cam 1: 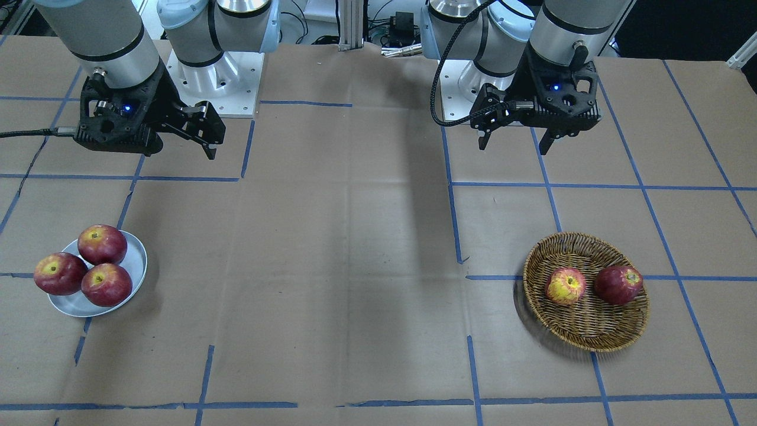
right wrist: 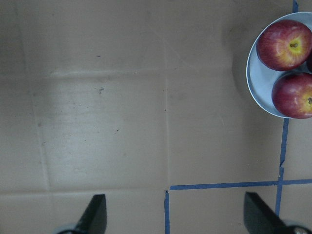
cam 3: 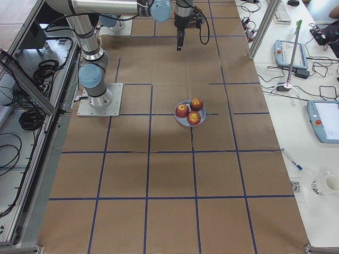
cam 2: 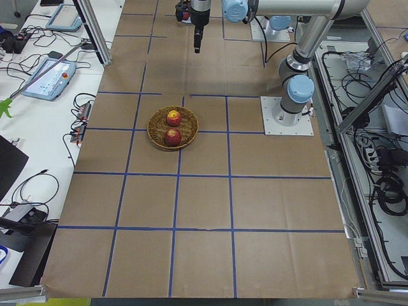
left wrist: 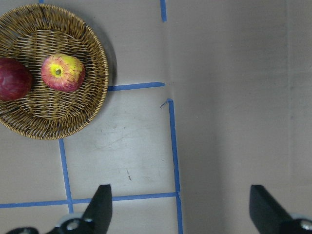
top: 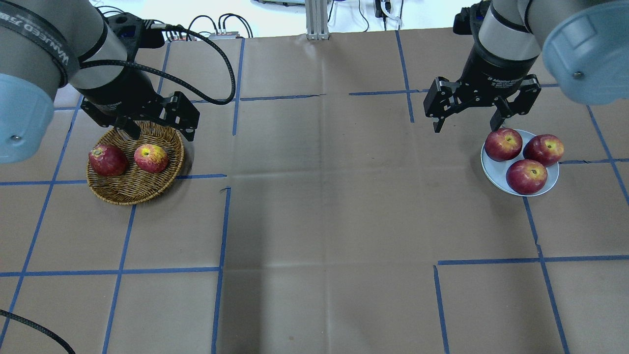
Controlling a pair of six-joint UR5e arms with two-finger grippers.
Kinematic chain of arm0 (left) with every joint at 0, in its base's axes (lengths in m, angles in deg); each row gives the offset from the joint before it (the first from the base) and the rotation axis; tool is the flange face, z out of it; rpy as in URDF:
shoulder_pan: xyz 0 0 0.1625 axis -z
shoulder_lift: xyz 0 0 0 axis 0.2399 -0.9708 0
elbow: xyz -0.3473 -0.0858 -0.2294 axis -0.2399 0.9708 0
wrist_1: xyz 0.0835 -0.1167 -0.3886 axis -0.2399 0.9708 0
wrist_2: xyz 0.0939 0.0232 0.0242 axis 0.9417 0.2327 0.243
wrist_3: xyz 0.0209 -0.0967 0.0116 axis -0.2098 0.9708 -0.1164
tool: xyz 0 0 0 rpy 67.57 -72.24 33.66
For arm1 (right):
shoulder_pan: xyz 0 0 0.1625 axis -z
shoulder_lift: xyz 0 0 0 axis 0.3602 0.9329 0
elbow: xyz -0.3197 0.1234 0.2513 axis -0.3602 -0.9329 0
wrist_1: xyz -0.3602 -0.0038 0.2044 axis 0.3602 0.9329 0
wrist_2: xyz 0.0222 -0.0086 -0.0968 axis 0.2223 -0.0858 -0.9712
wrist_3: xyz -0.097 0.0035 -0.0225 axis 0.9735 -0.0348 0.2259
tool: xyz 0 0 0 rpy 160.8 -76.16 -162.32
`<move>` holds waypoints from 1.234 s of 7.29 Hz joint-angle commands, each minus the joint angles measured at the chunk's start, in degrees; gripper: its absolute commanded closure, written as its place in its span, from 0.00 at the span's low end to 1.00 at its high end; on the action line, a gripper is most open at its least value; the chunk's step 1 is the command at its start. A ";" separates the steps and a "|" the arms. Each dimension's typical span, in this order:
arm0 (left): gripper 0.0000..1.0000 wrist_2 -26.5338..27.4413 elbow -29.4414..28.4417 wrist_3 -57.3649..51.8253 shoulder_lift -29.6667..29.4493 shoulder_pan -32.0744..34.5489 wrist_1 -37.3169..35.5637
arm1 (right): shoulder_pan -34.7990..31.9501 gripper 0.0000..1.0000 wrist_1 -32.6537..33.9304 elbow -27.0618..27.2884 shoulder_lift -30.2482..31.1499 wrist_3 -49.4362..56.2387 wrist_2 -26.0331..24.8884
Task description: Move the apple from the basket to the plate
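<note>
The apple (cam 1: 566,286), yellow streaked with red, lies in the wicker basket (cam 1: 591,337) beside a dark red apple (cam 1: 618,284). It also shows in the overhead view (top: 151,158) and in the left wrist view (left wrist: 63,72). The pale plate (cam 1: 139,260) holds three dark red apples. My left gripper (top: 162,130) is open and empty, raised over bare table, off the basket toward the robot and the table's middle. My right gripper (top: 465,127) is open and empty, raised just beside the plate (top: 495,169) toward the table's middle.
The table is covered in brown paper with a grid of blue tape lines. The two arm bases (cam 1: 216,83) stand on the robot's side. A wide stretch of paper lies between the basket and the plate.
</note>
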 commanded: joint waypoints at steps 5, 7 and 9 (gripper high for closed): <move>0.00 -0.02 -0.13 -0.91 -2.26 -0.04 -1.22 | 0.00 0.00 0.00 0.00 0.00 0.09 0.00; 0.00 0.24 1.89 -4.83 -3.56 -1.61 -2.61 | 0.00 0.00 0.00 0.00 0.00 0.00 0.09; 0.00 0.59 2.07 -11.51 -7.33 -5.64 -5.25 | 0.00 0.00 0.00 0.00 0.00 0.00 0.00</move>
